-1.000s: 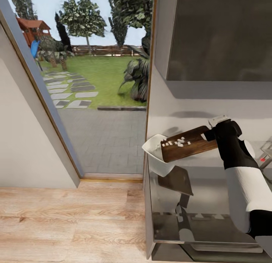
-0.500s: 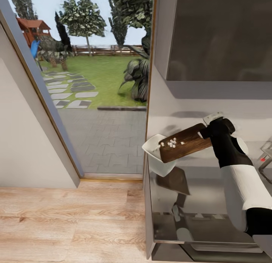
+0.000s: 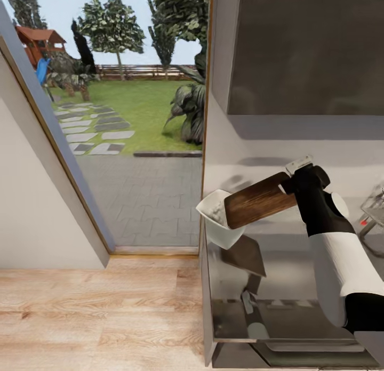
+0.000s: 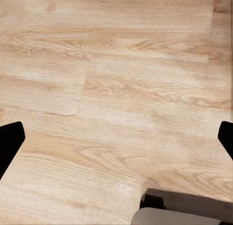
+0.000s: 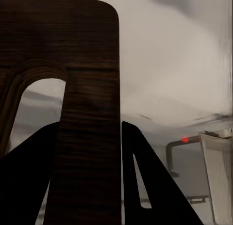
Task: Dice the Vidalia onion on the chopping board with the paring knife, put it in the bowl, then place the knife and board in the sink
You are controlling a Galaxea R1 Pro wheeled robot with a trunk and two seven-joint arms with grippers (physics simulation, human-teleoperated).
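The right gripper (image 3: pixel 292 183) is clamped on the far right end of the rectangular brown wooden chopping board (image 3: pixel 258 200), its jaws pinching the strip beside the handle slot, one dark finger (image 5: pixel 145 186) at the slot and the other outside the board's edge. The board tilts down to the left, its low end over the shallow white bowl (image 3: pixel 216 222) at the left end of the glossy grey steel-look countertop (image 3: pixel 288 280). The left gripper (image 4: pixel 116 142) hangs over the pale wood floor (image 4: pixel 116 89), jaws spread wide, holding nothing.
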